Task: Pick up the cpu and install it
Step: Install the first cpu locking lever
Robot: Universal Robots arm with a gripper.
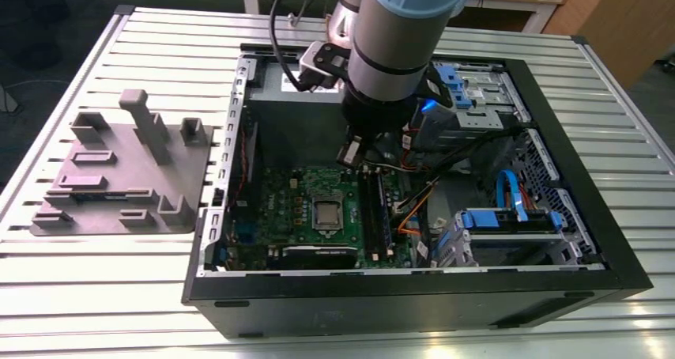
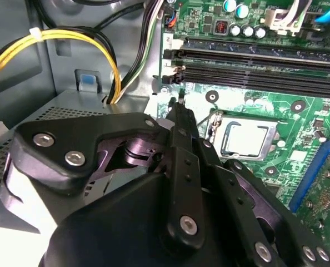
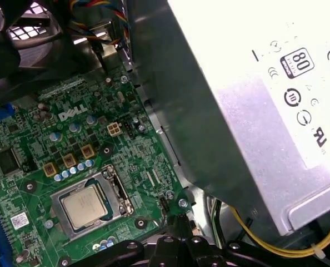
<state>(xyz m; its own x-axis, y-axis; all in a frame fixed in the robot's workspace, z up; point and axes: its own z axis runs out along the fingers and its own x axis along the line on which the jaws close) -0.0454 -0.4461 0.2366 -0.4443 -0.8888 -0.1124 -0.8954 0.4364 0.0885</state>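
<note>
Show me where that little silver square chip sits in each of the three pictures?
Exterior view: the cpu lies in the socket frame on the green motherboard.
Second wrist view: the cpu lies beyond the claw.
First wrist view: the cpu lies in the frame.
Shared landmark: the socket frame.

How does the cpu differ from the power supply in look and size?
The cpu is a small flat square chip with a dull silvery top; the power supply is a far larger metal box with printed marks on its side. The cpu lies in the socket on the green motherboard; the power supply stands beside the board with yellow wires near it. Both have bare metal faces.
</note>
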